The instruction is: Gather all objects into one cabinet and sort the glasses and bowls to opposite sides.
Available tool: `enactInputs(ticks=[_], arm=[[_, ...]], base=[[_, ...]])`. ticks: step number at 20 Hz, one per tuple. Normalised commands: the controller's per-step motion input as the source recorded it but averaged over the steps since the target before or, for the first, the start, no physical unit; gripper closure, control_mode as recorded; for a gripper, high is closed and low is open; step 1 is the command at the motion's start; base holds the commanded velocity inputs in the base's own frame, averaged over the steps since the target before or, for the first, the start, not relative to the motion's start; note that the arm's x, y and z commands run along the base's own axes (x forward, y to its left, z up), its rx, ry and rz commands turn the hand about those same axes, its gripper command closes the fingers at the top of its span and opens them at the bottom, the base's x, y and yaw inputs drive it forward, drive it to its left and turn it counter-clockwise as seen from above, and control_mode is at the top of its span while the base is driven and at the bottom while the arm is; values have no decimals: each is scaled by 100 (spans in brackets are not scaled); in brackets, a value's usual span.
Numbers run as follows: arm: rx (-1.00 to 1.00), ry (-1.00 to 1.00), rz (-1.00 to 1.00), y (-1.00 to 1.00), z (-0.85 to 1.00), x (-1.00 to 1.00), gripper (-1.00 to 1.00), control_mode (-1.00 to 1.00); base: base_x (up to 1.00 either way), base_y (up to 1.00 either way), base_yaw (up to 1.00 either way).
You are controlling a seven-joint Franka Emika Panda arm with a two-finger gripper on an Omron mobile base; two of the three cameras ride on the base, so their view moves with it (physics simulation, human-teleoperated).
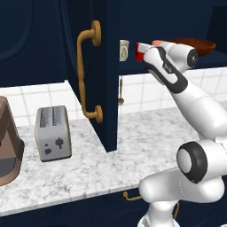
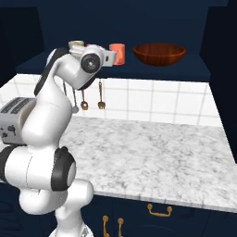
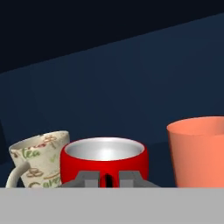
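Pincer (image 3: pixel 105 178) at the near-side handle of the red cup (image 3: pixel 104 161), tips mostly cut off at the frame bottom. Cup sits on the cabinet shelf (image 2: pixel 152 69); beige cup (image 3: pixel 38 162) at its 9 o'clock, partly hidden, orange mug (image 3: pixel 199 151) at 3 o'clock, cropped. Bowl (image 2: pixel 159 53) farther right, half hidden by arm in left base view.

The beige cup (image 3: pixel 40 159), just left of the claw (image 3: pixel 105 179), bears green lettering reading "tea" near its rim; the word lower down is partly cut off and cannot be read.
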Motion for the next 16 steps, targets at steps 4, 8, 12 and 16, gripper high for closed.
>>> enactInputs(ticks=[4, 8, 12, 16], arm=[[3, 0, 0, 0, -17, 29, -100, -100], [-4, 0, 0, 0, -3, 0, -100, -100], [-3, 0, 0, 0, -3, -18, -100, -100], [-1, 0, 0, 0, 29, -77, -100, -100]], base=[[0, 0, 0], [0, 0, 0], [0, 0, 0], [0, 0, 0]])
